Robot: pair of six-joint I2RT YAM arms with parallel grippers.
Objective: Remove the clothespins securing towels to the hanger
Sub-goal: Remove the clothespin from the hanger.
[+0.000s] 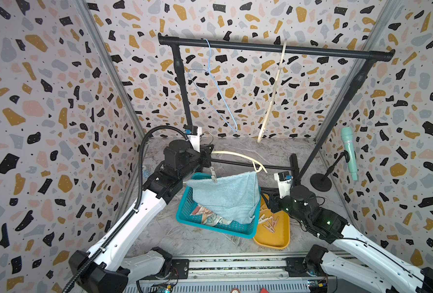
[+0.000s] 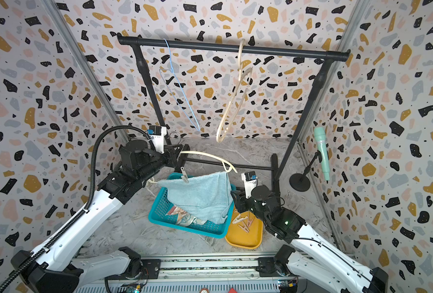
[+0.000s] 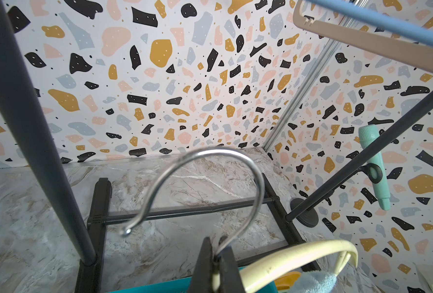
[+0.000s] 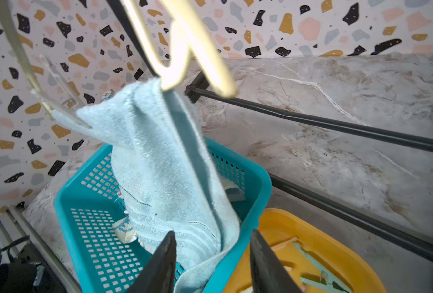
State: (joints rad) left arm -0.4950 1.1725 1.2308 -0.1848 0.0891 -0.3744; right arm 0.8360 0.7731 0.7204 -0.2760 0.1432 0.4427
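Left claw (image 3: pixel 215 251) clamps curved chrome hook (image 3: pixel 210 157), lower centre; right claw (image 4: pixel 213 233) half-spread, empty, beside light-blue terry towel (image 4: pixel 159 157) draped into perforated teal basket (image 4: pixel 258 177).

Both top views look down from high at the front onto the marble surface (image 1: pixel 159 236), facing the back wall (image 1: pixel 248 22) — near-identical framing. The left wrist camera sits close behind the left gripper (image 3: pixel 216 250) and the hanger hook (image 3: pixel 220 150), facing the rack (image 3: pixel 185 211); the right wrist camera looks past the right gripper (image 4: pixel 213 232) into the teal basket (image 4: pixel 259 178) (also in both top views).
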